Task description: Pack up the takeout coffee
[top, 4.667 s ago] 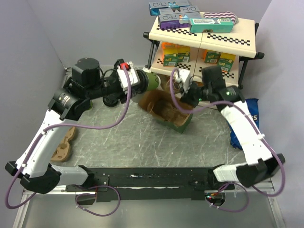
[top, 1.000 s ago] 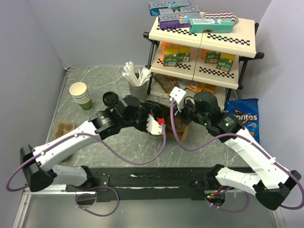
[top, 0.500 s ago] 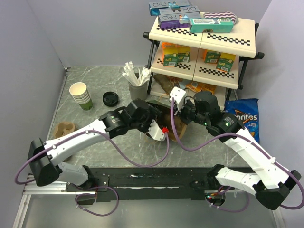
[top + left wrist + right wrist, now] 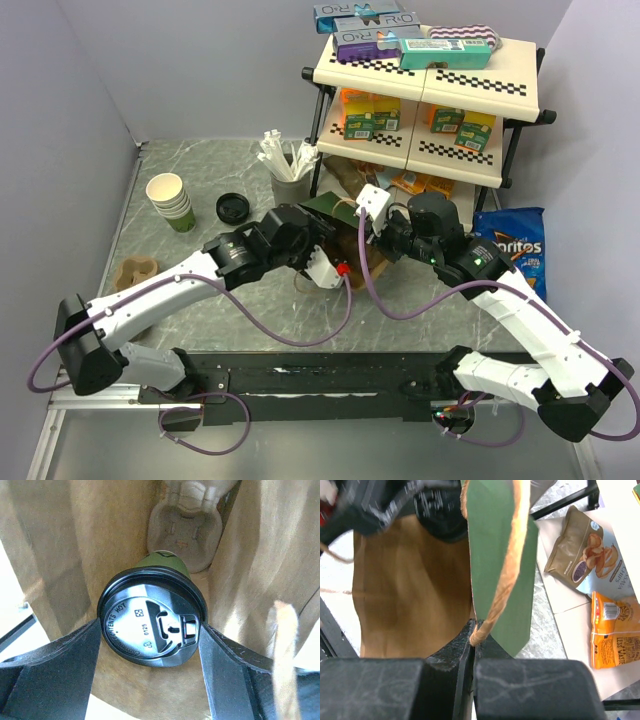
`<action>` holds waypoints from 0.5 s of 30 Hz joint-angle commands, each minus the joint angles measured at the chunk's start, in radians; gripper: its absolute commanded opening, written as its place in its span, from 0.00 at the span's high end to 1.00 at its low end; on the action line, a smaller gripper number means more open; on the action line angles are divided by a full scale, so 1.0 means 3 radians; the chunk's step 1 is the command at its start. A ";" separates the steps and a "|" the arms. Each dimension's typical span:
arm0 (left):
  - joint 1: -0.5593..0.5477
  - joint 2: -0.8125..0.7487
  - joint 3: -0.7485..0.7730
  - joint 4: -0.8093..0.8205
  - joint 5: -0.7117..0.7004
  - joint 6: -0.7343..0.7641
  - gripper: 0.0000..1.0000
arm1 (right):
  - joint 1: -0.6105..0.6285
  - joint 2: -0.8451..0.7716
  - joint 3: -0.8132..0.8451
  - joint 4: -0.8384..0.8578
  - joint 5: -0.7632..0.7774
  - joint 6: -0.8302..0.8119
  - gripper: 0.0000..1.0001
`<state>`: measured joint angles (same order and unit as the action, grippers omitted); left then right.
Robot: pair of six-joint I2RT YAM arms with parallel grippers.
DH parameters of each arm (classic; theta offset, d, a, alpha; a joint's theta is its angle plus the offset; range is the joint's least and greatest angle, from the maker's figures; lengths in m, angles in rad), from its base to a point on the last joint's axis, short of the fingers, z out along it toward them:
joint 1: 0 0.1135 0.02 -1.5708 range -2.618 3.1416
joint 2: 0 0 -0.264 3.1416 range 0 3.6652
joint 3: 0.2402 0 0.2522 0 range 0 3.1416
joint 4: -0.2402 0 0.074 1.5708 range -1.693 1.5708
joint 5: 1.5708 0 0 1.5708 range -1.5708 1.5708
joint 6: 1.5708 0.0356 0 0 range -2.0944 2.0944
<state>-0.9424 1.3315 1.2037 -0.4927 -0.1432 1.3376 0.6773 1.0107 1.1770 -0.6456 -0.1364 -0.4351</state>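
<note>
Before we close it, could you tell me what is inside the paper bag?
The paper bag holds the lidded green coffee cup, between the left gripper's fingers, above a pulp cup tray. What lies under the cup is partly hidden.

The black lid (image 4: 150, 627) of the green coffee cup (image 4: 167, 562) carried raised lettering that read "CONTENTS HOT" along its rim, with "0125" near the middle; a small two-character mark above that could not be made out. A blue chip bag (image 4: 512, 240) read "Doritos". Two boxes (image 4: 368, 18) atop the shelf (image 4: 425, 75) showed "R·O".
</note>
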 commanded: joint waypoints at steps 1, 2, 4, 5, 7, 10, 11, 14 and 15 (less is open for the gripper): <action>0.0099 -0.0149 0.0012 0.0062 -0.0269 0.0204 0.99 | 0.0023 -0.0081 0.0065 0.0030 0.0005 -0.0017 1.00; 0.0099 -0.0138 0.0062 0.0052 -0.0289 0.0164 0.99 | 0.0023 -0.0081 0.0060 0.0035 0.0005 -0.0032 1.00; 0.0119 -0.0082 0.0129 0.0022 -0.0371 0.0108 0.99 | 0.0018 -0.0081 0.0055 0.0020 0.0005 -0.0043 1.00; 0.0125 -0.0072 0.0180 -0.0014 -0.0402 0.0077 0.99 | 0.0023 -0.0086 0.0045 0.0020 0.0005 -0.0058 1.00; 0.0125 -0.0046 0.0226 -0.0014 -0.0458 0.0026 0.99 | 0.0013 -0.0092 0.0044 0.0015 -0.0021 -0.0073 1.00; 0.0140 0.0000 0.0486 -0.0294 -0.0194 -0.0291 0.99 | -0.0003 -0.0086 0.0044 0.0005 -0.0021 -0.0038 1.00; 0.0140 0.0020 0.0548 -0.0432 -0.0116 -0.0428 0.99 | -0.0018 -0.0076 0.0060 -0.0011 -0.0031 -0.0023 1.00; 0.0125 0.0056 0.0707 -0.0791 0.0303 -0.0679 0.99 | -0.0044 -0.0040 0.0121 -0.0026 -0.0052 -0.0007 1.00; 0.0114 0.0066 0.0722 -0.0878 0.0390 -0.0756 0.99 | -0.0044 -0.0015 0.0136 -0.0026 -0.0067 -0.0012 1.00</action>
<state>-0.9100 1.3510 1.3460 -0.6292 -0.1421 1.2419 0.6731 1.0107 1.1770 -0.6472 -0.1471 -0.4461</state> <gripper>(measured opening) 0.767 0.011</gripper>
